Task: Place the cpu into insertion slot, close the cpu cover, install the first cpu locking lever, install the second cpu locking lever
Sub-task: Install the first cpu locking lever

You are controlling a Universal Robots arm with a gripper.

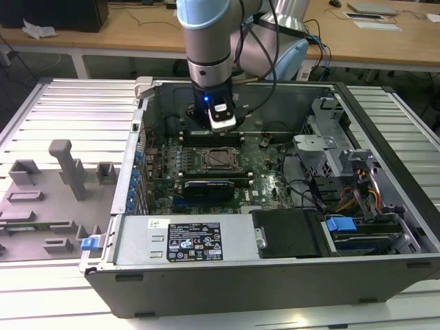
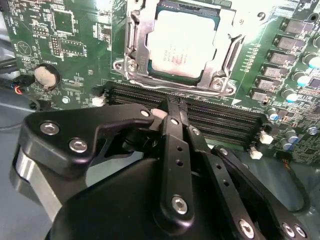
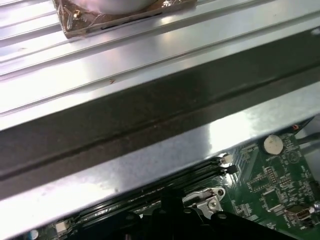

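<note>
- I see my black jaws point(image 2: 172, 107) clenched together with nothing between them, fingertips meeting just above the long black memory slots point(image 2: 220, 120) in the second wrist view.
- Just beyond the jaw tips sits the small square chip with a silver metal face, the cpu point(image 2: 184, 46), lying flat inside the dark-framed square insertion slot point(image 2: 214, 16).
- The silver-grey metal frame plate with a square window, the cpu cover point(image 2: 136, 42), lies down around the chip, its window showing the chip's face.
- In the exterior view the jaws point(image 1: 223, 126) hang inside the open grey computer case point(image 1: 206, 278), just behind the socket point(image 1: 218, 158) on the green circuit board point(image 1: 265, 175).
- A round silver coin battery point(image 2: 45, 76) lies to one side of the jaws, well apart from the socket.
- The case stands on a ribbed metal bench point(image 1: 62, 110).
</note>
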